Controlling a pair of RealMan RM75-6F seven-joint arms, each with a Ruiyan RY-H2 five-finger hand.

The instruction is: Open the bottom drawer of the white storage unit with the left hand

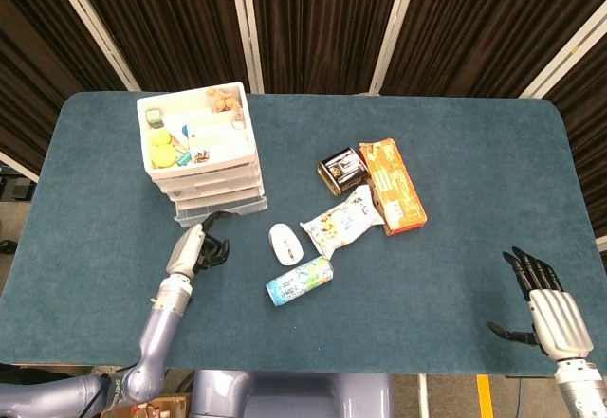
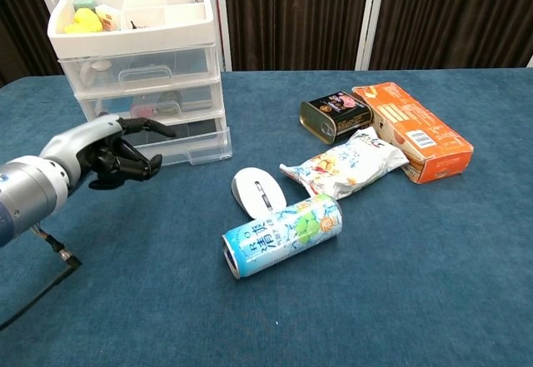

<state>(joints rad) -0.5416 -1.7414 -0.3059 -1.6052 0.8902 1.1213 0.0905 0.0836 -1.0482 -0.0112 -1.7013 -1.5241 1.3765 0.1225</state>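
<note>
White drawer unit (image 2: 150,76), orange box (image 2: 412,130), black-and-gold tin (image 2: 335,116), teal table (image 2: 400,284).

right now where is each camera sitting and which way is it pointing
Head view: high above the near table edge, looking steeply down on the whole blue table; the left robot hand with its forearm and the right robot hand show at the bottom.
Chest view: low at the near edge, looking level across toward the curtains; only the left robot hand and its forearm show.
Both share the drawer unit, white mouse, can, snack bag, tin and orange box.
</note>
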